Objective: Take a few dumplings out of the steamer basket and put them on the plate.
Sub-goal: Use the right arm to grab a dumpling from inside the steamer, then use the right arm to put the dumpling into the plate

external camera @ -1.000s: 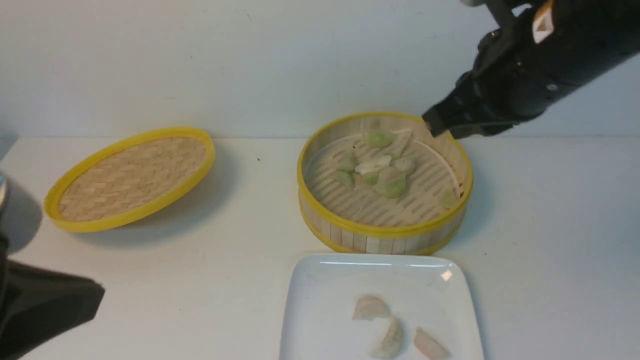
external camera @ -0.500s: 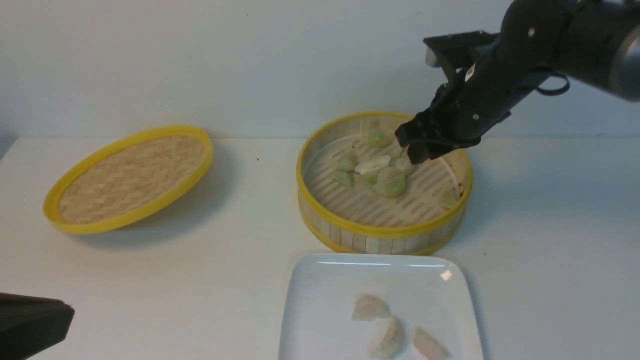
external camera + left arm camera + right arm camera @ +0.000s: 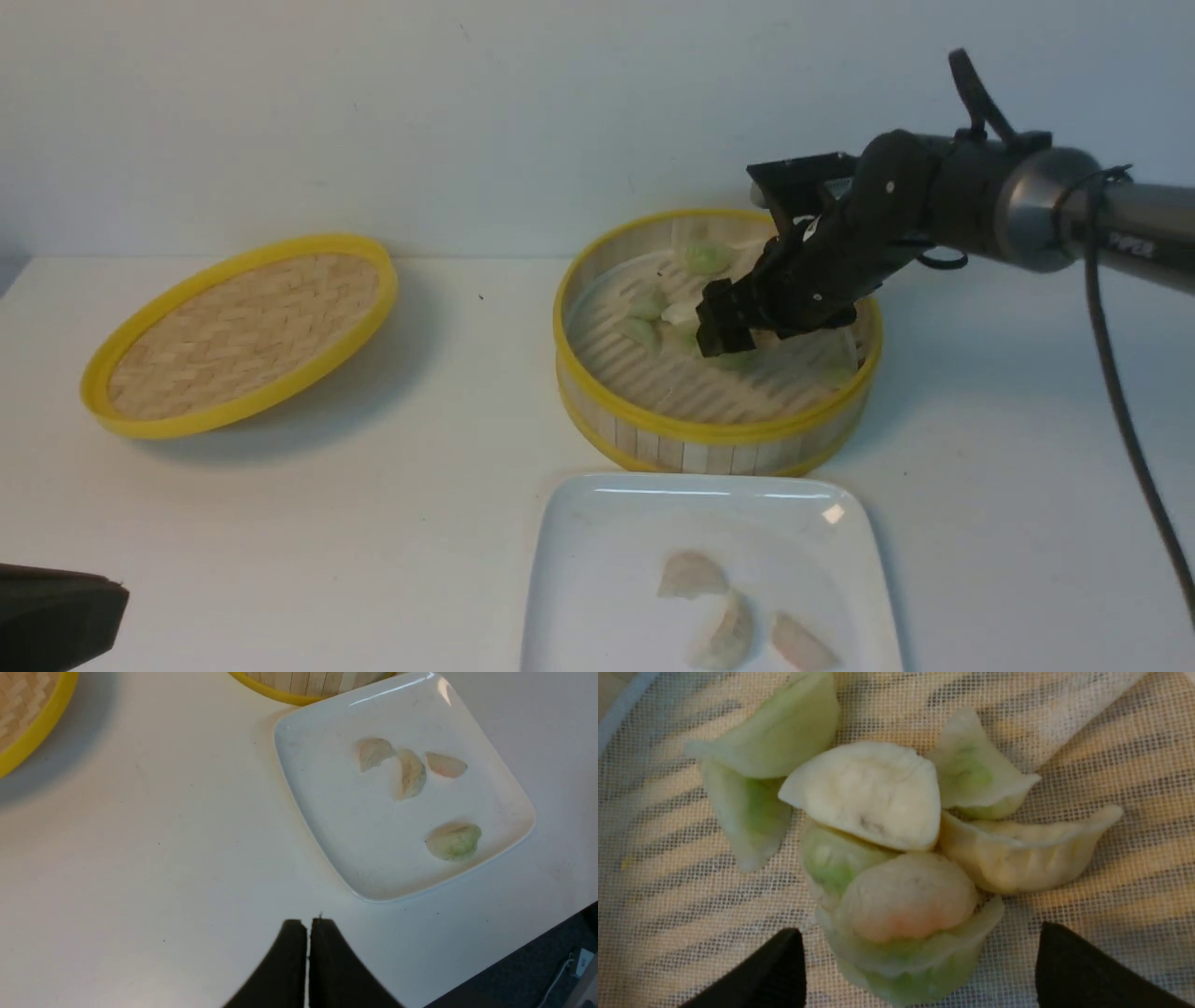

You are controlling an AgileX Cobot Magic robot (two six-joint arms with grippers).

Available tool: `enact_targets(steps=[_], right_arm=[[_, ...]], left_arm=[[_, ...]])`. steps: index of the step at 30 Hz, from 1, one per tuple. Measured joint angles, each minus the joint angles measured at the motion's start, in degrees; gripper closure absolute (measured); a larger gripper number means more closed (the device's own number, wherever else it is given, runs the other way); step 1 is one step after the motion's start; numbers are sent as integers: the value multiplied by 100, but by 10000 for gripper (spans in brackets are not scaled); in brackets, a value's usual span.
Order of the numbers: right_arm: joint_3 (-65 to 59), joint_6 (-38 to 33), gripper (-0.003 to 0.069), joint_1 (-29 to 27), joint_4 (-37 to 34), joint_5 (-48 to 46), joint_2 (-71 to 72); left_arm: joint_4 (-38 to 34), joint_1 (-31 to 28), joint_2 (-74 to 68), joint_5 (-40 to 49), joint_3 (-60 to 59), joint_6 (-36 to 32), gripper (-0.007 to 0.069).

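Softly pleated, glossy dumplings (image 3: 864, 793) heaped on white mesh liner (image 3: 1087, 742).

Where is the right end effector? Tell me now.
Front view, right side: the right end effector hangs open inside the steamer basket, over the clustered dumplings, beyond the plate.

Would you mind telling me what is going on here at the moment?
The right arm reaches into the round bamboo steamer basket, jaws open either side of a pale-and-green dumpling in the pile, not yet gripping. Four dumplings lie on the glossy white square plate. The left arm hovers beside the plate, jaws shut.
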State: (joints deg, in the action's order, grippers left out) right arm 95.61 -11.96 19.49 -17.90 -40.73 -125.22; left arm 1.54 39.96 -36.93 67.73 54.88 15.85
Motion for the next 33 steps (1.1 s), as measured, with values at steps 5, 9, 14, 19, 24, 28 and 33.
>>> enact_targets(steps=[5,9,14,19,24,28,33], right_arm=[[31,-95,90,0,-128,55,-132],[65,-112,229,0,-216,110,-166],[108,-112,246,-5,-228,15,-166],[325,-55,246,-24,-165,-859,-3],[401,116,246,-62,27,-1635,734],[407,172,246,-71,140,-1978,1277],[407,330,246,-71,231,-2821,2145]], left_arm=[[0,0,0,101,0,17,631],[0,0,0,113,0,55,631],[0,0,0,113,0,59,631],[0,0,0,113,0,59,631],[0,0,0,113,0,59,631],[0,0,0,113,0,59,631],[15,0,0,100,0,59,631]])
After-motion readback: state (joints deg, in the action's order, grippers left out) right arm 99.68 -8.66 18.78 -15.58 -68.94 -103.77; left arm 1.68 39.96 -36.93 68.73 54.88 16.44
